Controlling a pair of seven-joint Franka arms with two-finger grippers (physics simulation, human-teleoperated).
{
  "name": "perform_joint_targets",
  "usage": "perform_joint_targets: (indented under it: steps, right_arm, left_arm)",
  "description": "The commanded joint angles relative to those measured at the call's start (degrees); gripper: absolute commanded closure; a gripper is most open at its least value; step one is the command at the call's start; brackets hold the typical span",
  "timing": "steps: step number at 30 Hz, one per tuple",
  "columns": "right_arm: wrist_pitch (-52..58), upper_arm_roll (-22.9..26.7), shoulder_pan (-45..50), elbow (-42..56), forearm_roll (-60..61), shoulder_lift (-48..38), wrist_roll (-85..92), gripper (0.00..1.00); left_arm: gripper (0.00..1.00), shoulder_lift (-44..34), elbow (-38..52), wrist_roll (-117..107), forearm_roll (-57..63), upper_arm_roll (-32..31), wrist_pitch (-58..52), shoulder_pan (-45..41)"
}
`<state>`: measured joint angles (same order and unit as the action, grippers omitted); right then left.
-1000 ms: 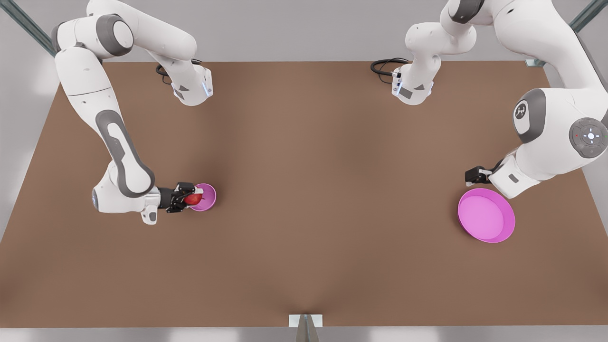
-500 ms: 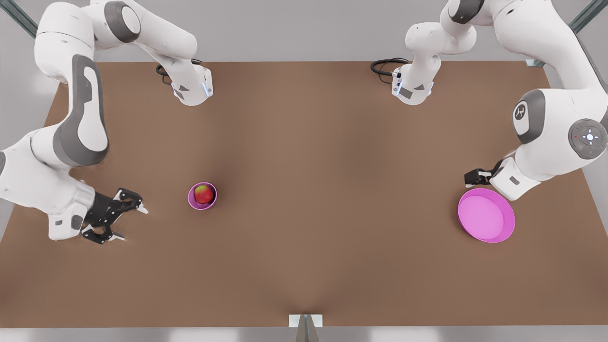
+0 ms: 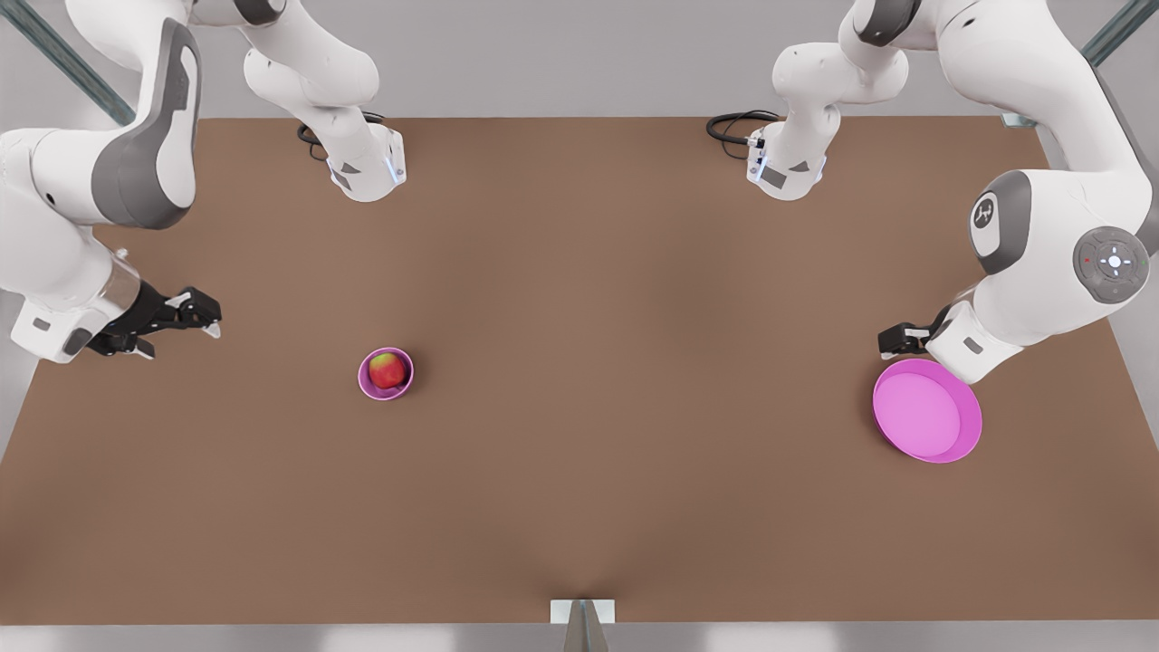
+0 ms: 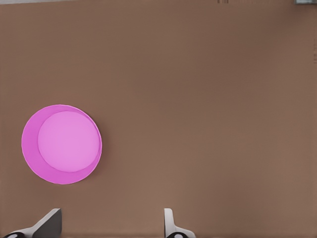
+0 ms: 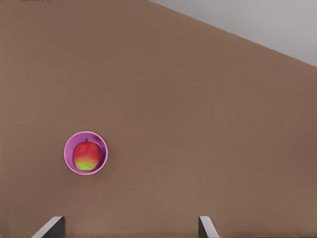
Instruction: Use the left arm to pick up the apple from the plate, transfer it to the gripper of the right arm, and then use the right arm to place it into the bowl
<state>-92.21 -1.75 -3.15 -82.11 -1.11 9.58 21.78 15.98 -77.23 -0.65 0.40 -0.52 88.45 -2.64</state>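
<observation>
The right gripper (image 3: 177,319) hangs at the front view's left, above the brown table (image 3: 589,362), its black fingers spread apart with nothing between them; in the right wrist view the two fingertips (image 5: 49,227) stand wide apart over bare tabletop. Well apart from it, toward the middle of the table, sits the bowl (image 3: 386,373), and the apple (image 3: 387,369) lies inside it, red with a yellow-green patch (the same pair shows in the right wrist view, the apple (image 5: 86,155) nestled within the bowl (image 5: 85,152)). Open table lies between this gripper and the bowl.

The left gripper (image 3: 896,340) waits at the front view's right, just beside the far rim of the plate (image 3: 927,410). Its fingers are parted too, as the left wrist view shows: two pale fingertips (image 4: 47,223) set wide apart, holding nothing, with the plate (image 4: 61,144) near them and holding nothing.

Bowl and plate are well apart, on opposite sides of the table. At the far edge stand the two arm bases, each with a coil of black cable (image 3: 738,124) beside it. A small grey bracket (image 3: 582,616) sits at the middle of the near edge.
</observation>
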Motion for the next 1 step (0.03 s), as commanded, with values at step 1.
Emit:
perform_joint_targets:
  steps: [1]
  right_arm:
    - [0.7,-0.1,0.4,0.1,0.4,0.1,-18.5,0.00]
  left_arm:
    - [0.00,-0.1,0.1,-1.4,0.0,0.0,0.0,0.0]
